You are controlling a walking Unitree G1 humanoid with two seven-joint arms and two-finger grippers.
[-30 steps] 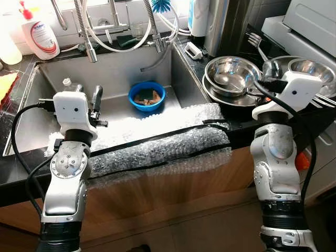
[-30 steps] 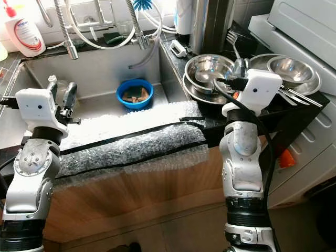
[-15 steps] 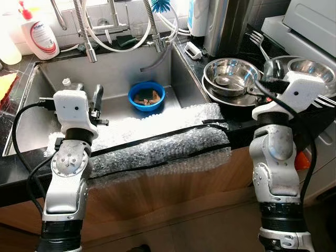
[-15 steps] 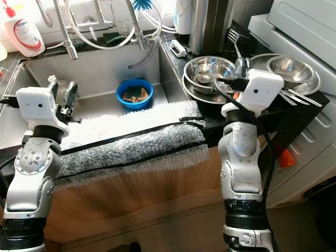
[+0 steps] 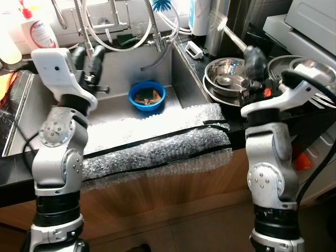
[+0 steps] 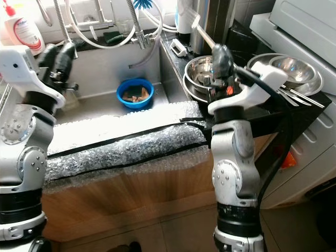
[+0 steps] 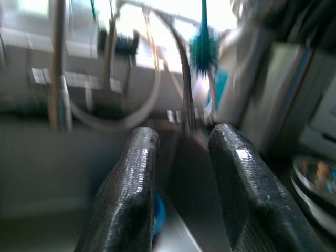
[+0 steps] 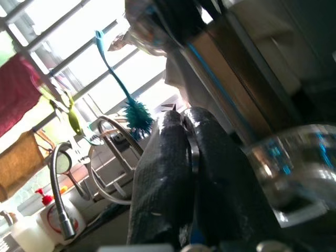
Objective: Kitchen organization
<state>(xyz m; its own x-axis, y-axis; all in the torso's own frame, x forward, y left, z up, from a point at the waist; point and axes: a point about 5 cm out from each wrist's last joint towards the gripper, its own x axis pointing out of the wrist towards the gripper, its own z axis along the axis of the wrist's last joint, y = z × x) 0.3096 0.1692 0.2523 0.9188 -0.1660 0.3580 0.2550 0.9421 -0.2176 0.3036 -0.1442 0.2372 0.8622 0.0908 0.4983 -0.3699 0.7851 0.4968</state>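
Far left, on the counter behind the sink (image 5: 37, 121): a white soap bottle (image 5: 34, 27) with a red cap. The left gripper (image 5: 87, 59) is raised above the left part of the sink basin, below the coiled tap hoses (image 5: 105, 31); in the left wrist view its two black fingers (image 7: 128, 194) stand a small gap apart with nothing between them. Centre: a blue bowl (image 5: 147, 96) holding sponges sits on the sink floor, toward the back right of the basin. A sheet of bubble wrap (image 5: 157, 144) with black tape strips lies over the front edge of the sink and counter. A teal bottle brush (image 5: 163, 4) hangs above the taps. Right of the sink: stacked steel bowls (image 5: 228, 76) rest on the dark counter, with further steel bowls (image 5: 310, 71) beyond them. The right gripper (image 5: 252, 56) is lifted above the stacked bowls; its fingers (image 8: 163, 178) are pressed together on a slim metal utensil (image 5: 231, 34), whose handle slants up and back toward the tall steel container (image 5: 218, 23). The utensil is a fork.
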